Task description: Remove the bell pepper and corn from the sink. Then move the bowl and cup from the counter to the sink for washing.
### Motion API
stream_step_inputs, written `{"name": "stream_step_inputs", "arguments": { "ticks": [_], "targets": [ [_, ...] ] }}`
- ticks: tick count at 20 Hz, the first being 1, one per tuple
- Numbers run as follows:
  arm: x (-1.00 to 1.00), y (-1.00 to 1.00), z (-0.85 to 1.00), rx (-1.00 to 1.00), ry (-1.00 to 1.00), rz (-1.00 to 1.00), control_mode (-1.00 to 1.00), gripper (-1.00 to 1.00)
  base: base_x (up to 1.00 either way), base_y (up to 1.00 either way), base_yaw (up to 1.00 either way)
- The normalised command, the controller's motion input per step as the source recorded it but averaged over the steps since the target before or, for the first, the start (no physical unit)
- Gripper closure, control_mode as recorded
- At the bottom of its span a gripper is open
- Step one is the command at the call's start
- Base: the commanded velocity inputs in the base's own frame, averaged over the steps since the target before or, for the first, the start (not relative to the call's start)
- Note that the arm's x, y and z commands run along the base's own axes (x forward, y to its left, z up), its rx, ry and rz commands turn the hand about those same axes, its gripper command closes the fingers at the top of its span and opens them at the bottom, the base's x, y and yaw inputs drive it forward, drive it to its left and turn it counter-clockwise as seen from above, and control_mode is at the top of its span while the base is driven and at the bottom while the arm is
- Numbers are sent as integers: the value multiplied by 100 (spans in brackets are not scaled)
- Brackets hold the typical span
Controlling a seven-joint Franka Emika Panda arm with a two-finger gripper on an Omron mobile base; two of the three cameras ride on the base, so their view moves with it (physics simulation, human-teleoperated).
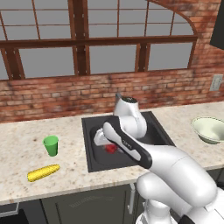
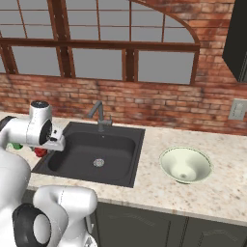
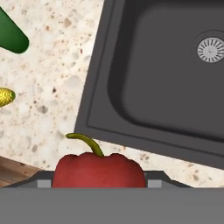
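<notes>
Sink (image 3: 131, 109) edge below, bell pepper (image 3: 99, 169) gripped between tool (image 3: 99, 183) fingers

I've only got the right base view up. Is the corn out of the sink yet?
Observer: Yes, the corn lies on the counter, left of the sink.
Operator: Where's the cup?
Observer: The cup stands upright on that counter, behind the corn.
Operator: What's in the hand?
Observer: The hand view shows the bell pepper between the fingers, above the sink's rim.
</notes>
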Motion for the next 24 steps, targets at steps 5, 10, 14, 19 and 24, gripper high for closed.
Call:
{"name": "stream_step_inputs", "arguments": {
  "ticks": [5, 10, 14, 19, 24],
  "targets": [
    [7, 35, 7, -4, -1, -2, -100, 100, 0, 0, 0],
    [1, 41, 3, -2, 0, 0, -100, 100, 0, 0, 0],
    [7, 42, 0, -2, 0, 0, -100, 100, 0, 0, 0],
    [13, 42, 0, -2, 0, 0, -100, 100, 0, 0, 0],
    [8, 35, -3, 0, 0, -1, -100, 100, 0, 0, 0]
  ]
}}
